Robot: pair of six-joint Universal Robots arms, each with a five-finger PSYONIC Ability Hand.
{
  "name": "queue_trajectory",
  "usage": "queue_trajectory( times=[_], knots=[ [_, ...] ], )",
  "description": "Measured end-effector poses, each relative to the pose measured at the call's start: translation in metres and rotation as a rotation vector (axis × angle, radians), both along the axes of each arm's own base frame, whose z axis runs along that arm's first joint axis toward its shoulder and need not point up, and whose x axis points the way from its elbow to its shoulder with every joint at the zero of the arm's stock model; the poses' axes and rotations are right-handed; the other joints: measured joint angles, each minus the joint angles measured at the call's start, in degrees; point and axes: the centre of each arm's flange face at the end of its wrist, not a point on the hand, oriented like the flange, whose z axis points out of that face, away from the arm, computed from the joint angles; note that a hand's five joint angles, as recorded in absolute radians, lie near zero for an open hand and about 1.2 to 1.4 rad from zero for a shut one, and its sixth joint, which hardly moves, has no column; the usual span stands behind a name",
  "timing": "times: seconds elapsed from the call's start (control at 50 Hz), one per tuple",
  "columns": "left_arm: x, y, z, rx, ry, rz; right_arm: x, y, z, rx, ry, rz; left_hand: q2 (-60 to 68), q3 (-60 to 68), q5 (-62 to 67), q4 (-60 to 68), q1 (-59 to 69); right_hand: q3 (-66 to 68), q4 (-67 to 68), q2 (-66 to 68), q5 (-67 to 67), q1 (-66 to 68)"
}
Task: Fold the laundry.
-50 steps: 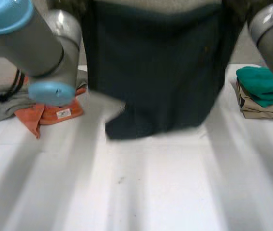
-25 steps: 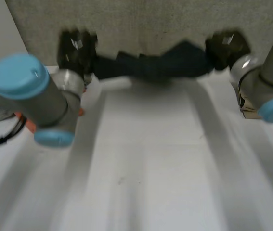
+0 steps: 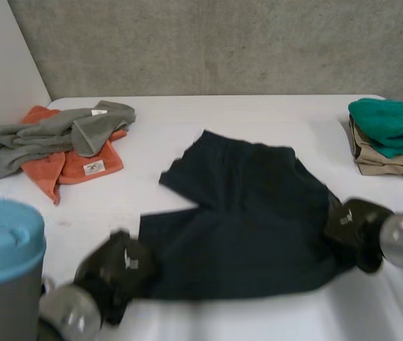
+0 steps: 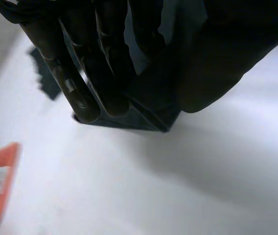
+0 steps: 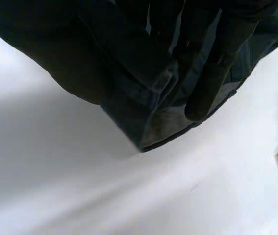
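Observation:
A dark navy garment (image 3: 244, 213) lies spread on the white table (image 3: 258, 320), its far part folded at an angle. My left hand (image 3: 119, 266) is shut on the garment's near left corner (image 4: 153, 110), the cloth pinched between fingers (image 4: 107, 63) and thumb. At the near right corner (image 5: 148, 127) my right hand (image 3: 354, 224) is shut on the cloth, with fingers (image 5: 212, 78) over the hem and thumb beneath. Both held corners are still in the air a little above the table.
A grey cloth (image 3: 52, 135) lies over an orange towel (image 3: 80, 165) at the far left. At the far right stands a stack with a green folded towel (image 3: 389, 124) on a tan one (image 3: 393, 163). A concrete wall runs behind the table.
The garment hung lifted in front of the camera, was swung out over the far side, and now lies spread on the table. Both hands have come back to the near edge, still holding it.

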Motion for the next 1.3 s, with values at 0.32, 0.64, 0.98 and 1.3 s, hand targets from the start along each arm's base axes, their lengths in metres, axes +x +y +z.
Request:
queue_trajectory(
  times=[0.32, 0.64, 0.98, 1.3],
  knots=[
    [-0.021, -0.013, -0.019, -0.050, -0.001, -0.015, -0.003, 0.004, -0.008, -0.040, -0.117, -0.042, 0.00, 0.00, 1.07, 0.01, 0.00, -55.40, -55.58, -54.53, -55.13, -50.96],
    [-0.017, -0.011, -0.029, -0.022, -0.013, 0.003, -0.021, -0.081, 0.051, -0.220, -0.447, -0.235, 0.00, 0.01, 1.06, 0.00, 0.00, -56.32, -56.59, -55.24, -55.45, -51.26],
    [-0.016, -0.003, -0.033, -0.001, -0.014, -0.007, -0.002, -0.150, -0.030, -0.075, -0.494, -0.158, 0.00, 0.00, 1.07, 0.01, 0.00, -55.07, -55.43, -54.12, -54.32, -50.94],
    [-0.015, -0.005, -0.035, 0.010, 0.004, 0.019, 0.010, -0.166, -0.067, -0.126, -0.581, -0.092, 0.00, 0.00, 1.07, 0.00, 0.00, -41.42, -41.81, -40.77, -41.58, -37.03]
  ],
)
